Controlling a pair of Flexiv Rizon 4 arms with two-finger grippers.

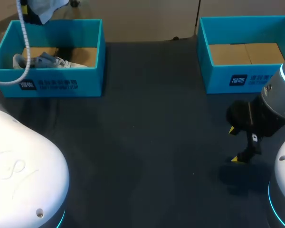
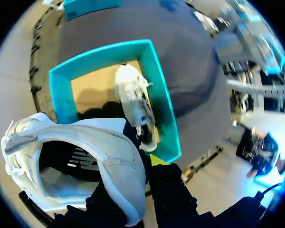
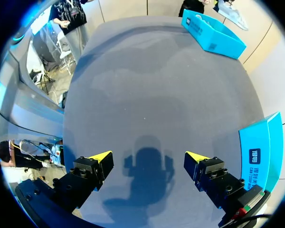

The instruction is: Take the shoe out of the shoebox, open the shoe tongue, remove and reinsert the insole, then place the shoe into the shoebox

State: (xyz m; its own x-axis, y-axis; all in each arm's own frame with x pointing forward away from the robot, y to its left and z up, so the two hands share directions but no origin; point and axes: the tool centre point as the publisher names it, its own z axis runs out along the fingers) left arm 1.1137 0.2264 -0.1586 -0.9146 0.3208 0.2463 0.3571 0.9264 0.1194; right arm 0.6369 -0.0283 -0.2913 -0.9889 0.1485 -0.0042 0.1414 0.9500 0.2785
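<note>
Left claw (image 2: 149, 167): clamped on the side wall of a white shoe (image 2: 118, 161), near the heel. One yellow tip shows just beside the collar; the other is hidden behind the shoe. The shoe hangs in the air, its opening towards the camera, dark lining visible inside.

Below it: left box (image 2: 164, 114), teal with a cardboard floor. Other shoe (image 2: 135, 102) lies inside on its side, along one long wall. In the head view this box (image 1: 61, 83) sits at the desk's far left corner, with the other shoe (image 1: 47, 61) lying in it.

Right claw (image 1: 234, 145): fingers spread wide, nothing between them, low over bare desk (image 1: 147, 142) and casting a shadow on it. In the right wrist view the claw (image 3: 148, 155) has the right box (image 3: 259, 152) just beside it.

Right box (image 1: 247, 78): far right corner of the desk, cardboard floor showing.
</note>
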